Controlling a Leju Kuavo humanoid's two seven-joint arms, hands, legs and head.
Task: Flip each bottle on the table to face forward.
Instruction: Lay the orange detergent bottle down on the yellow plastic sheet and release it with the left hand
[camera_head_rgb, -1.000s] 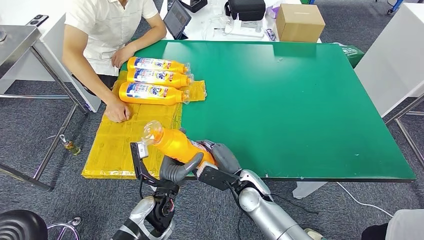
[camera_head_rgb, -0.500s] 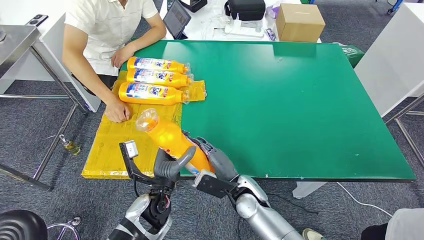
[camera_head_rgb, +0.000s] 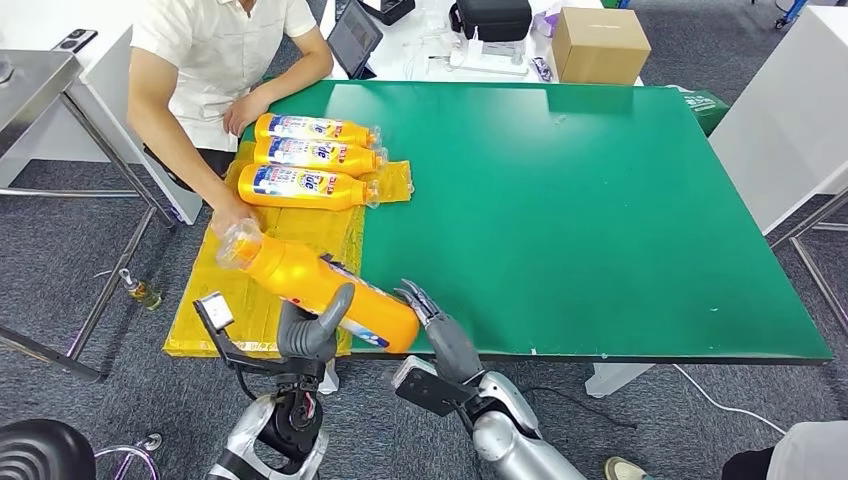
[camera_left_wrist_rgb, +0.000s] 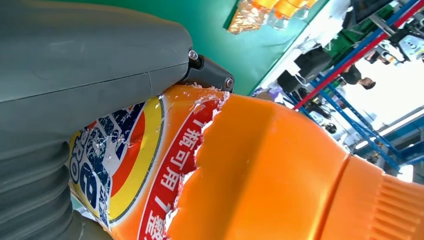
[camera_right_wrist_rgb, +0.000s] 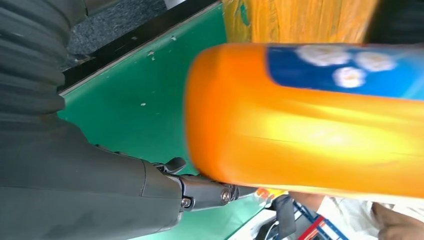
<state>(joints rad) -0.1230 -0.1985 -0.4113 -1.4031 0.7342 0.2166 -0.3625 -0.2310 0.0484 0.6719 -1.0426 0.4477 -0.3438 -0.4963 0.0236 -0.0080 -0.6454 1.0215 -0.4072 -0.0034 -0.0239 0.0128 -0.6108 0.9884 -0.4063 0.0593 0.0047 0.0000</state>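
Observation:
My left hand (camera_head_rgb: 312, 328) grips an orange detergent bottle (camera_head_rgb: 320, 285) around its body, above the near left corner of the green table (camera_head_rgb: 580, 200). The bottle lies slanted, its clear cap pointing far left towards a person's hand (camera_head_rgb: 232, 212). In the left wrist view a finger (camera_left_wrist_rgb: 85, 65) presses across the bottle's torn label (camera_left_wrist_rgb: 150, 165). My right hand (camera_head_rgb: 440, 325) is at the bottle's base with fingers spread, holding nothing. The right wrist view shows the bottle's base (camera_right_wrist_rgb: 300, 120) just past that hand (camera_right_wrist_rgb: 90, 185). Three more orange bottles (camera_head_rgb: 310, 158) lie side by side, labels up.
A yellow plastic sheet (camera_head_rgb: 215, 300) covers the table's left edge, under the bottles. A person sits at the far left corner, one hand on the sheet. A cardboard box (camera_head_rgb: 598, 42) and bags stand on a white table behind. A metal table (camera_head_rgb: 40, 90) is at the left.
The bottle has stayed slanted, its cap moving left and its label turning up. My right hand has let go and now sits off its base.

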